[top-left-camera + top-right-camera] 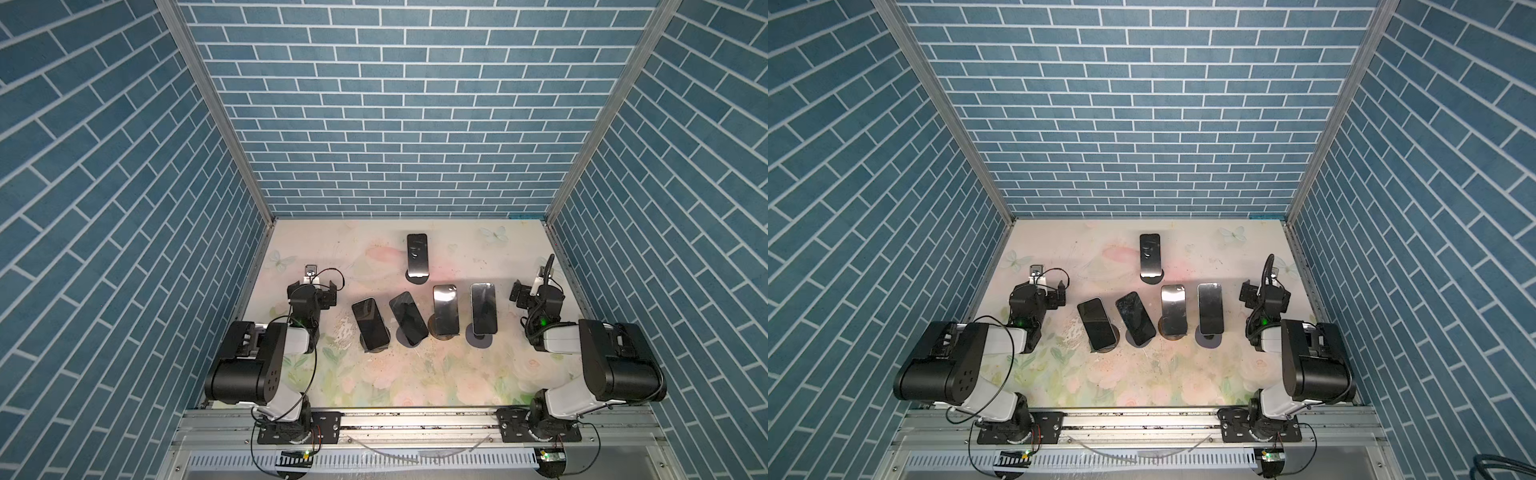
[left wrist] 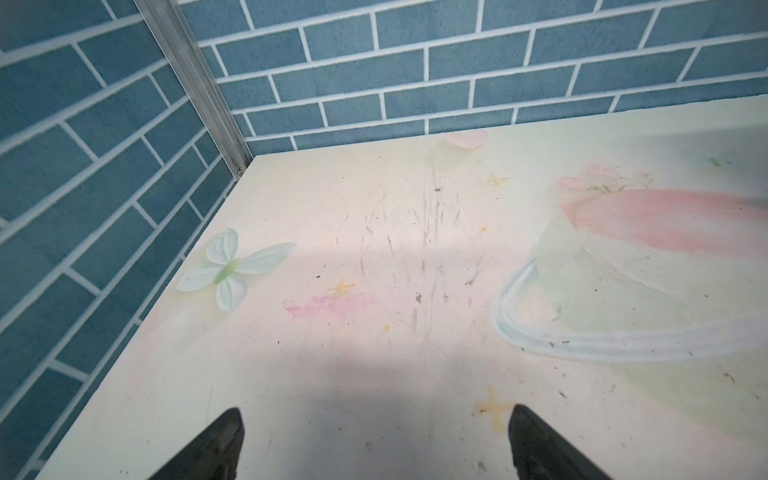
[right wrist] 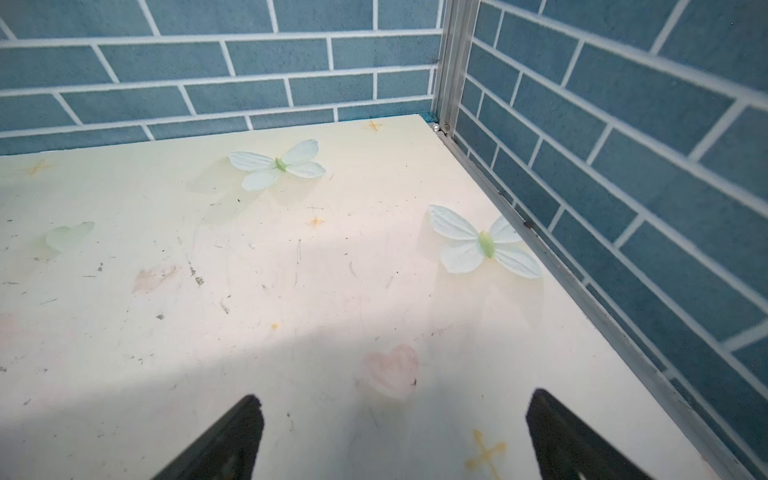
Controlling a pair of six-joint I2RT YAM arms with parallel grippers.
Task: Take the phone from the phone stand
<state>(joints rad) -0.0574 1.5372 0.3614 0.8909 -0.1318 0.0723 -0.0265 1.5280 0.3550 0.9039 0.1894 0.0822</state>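
Several dark phones lean on round black stands in both top views. One phone (image 1: 417, 255) stands alone at the back on its stand (image 1: 417, 278). The others form a row in the middle, from the leftmost phone (image 1: 370, 323) on its stand (image 1: 377, 347) to the rightmost phone (image 1: 483, 308). My left gripper (image 1: 312, 286) hovers open, left of the row. My right gripper (image 1: 536, 289) hovers open, right of the row. Neither touches a phone. The wrist views show only bare table between the left gripper's (image 2: 376, 409) and the right gripper's (image 3: 395, 394) wide-apart jaws; no phone appears there.
The floral table (image 1: 415, 382) is boxed in by blue brick walls (image 1: 395, 124) on three sides. Metal corner posts (image 2: 195, 79) stand at the back corners. Flat printed butterflies (image 3: 484, 243) mark the table near the right wall. A metal rail (image 1: 415, 419) runs along the front edge.
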